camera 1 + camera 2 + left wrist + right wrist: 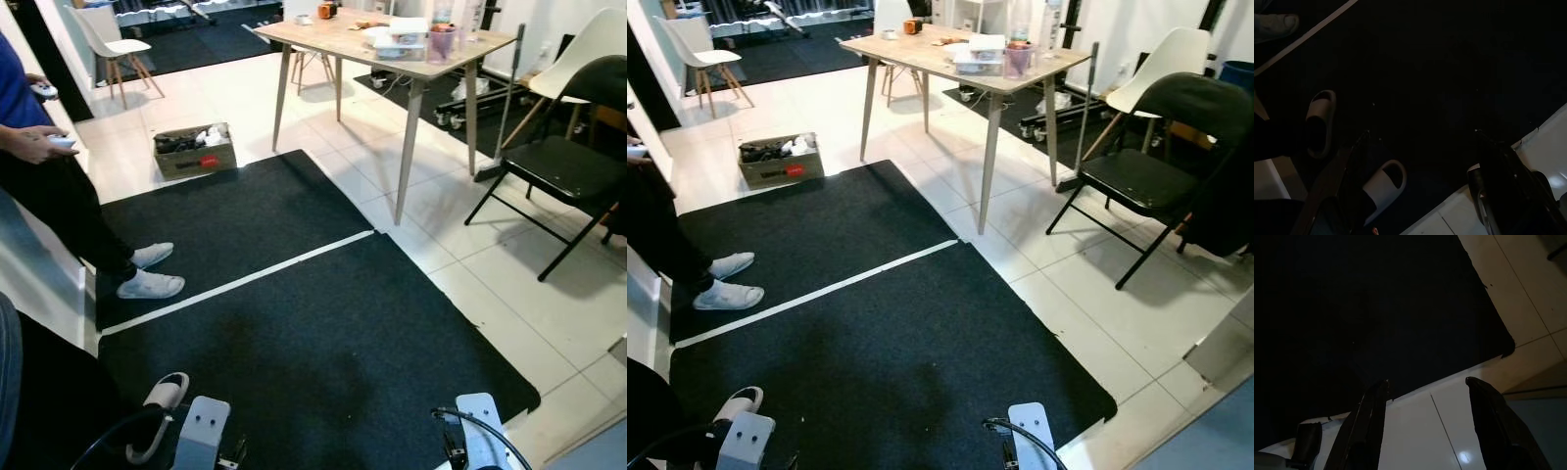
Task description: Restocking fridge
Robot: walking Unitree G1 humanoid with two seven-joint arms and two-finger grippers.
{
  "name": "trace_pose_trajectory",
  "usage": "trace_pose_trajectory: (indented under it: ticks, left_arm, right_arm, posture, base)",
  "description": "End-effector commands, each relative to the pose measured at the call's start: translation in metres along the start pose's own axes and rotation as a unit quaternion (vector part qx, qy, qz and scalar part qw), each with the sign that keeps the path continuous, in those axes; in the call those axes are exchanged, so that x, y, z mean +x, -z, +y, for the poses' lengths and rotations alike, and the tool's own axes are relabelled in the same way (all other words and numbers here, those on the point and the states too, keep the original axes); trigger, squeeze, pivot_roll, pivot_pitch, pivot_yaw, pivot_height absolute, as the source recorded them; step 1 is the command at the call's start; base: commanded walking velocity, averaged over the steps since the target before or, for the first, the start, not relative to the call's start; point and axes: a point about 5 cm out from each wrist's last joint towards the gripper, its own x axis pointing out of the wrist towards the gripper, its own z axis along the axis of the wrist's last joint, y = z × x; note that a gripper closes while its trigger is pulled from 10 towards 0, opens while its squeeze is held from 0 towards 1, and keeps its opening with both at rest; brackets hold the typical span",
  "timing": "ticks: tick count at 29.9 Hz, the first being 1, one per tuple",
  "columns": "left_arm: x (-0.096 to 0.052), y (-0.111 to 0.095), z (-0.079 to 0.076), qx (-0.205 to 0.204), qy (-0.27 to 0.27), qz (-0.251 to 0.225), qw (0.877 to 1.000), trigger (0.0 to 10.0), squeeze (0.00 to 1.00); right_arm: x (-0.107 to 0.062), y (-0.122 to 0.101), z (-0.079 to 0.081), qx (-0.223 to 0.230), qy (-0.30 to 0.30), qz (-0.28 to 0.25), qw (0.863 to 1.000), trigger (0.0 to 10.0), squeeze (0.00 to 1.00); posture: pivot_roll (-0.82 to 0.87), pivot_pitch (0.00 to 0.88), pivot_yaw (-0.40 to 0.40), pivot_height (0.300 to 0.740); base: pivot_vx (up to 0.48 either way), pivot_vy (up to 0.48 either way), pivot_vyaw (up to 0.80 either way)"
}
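- The right gripper [1422,396] hangs low over the floor with its two long black fingers [1364,423] spread apart and nothing between them; below it lies the edge of a black carpet mat [1376,308] meeting white floor tiles [1528,298].
- The left gripper [1415,191] also hangs low over the dark mat, its black fingers [1508,181] set apart and empty, in a very dim view.
- Under the left gripper lie two pale slip-on sandals [1383,183], one nearer, one further off on the mat.
- In the head views both silver forearms show at the lower edge, the left arm [201,431] and the right arm [482,431], above the mat, which a white stripe [235,284] crosses.
- A person in dark trousers and white socks [147,284] stands at the robot's left on the mat, a hand [44,145] holding a small pale controller.
- Beyond the mat sits an open cardboard box [194,152] of dark items on the tiles.
- Further off stands a light wooden table [392,59] carrying a clear plastic container [402,41], a pink cup [441,41] and other small goods.
- A black folding chair [563,166] stands to the robot's right, a white shell chair [588,44] behind it.
- I cannot tell where the fridge stands.
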Motion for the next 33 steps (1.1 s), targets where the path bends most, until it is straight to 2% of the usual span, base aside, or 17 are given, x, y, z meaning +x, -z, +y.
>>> trace_pose_trajectory:
  ticks: [1,13,18,33]
  left_arm:
    - [-0.0025,0.0071,-0.0004,-0.005,-0.005,0.014,1.000,10.0,0.00]
    - [-0.0010,0.0061,0.0015,-0.009,-0.016,0.015,1.000,10.0,0.00]
    - [-0.0003,0.0056,0.0030,0.005,-0.022,0.014,1.000,10.0,0.00]
    - [0.0008,0.0054,0.0035,0.005,-0.027,0.014,1.000,10.0,0.00]
  right_arm:
    - [-0.0018,0.0043,0.0012,0.007,0.000,0.006,1.000,10.0,0.00]
    - [-0.0020,0.0051,0.0013,0.007,-0.001,0.008,1.000,10.0,0.00]
    - [-0.0018,0.0051,0.0013,0.007,-0.001,0.008,1.000,10.0,0.00]
    - [-0.0021,0.0051,0.0006,0.006,-0.002,0.008,1.000,10.0,0.00]
  posture:
    - [-0.08,0.131,0.031,0.736]
    - [-0.09,0.130,0.032,0.736]
    - [-0.08,0.130,0.031,0.736]
    - [-0.09,0.127,0.030,0.736]
  base:
    - [0.000,0.000,0.00]
    - [0.000,0.000,0.00]
    - [0.000,0.000,0.00]
    - [0.000,-0.439,0.00]
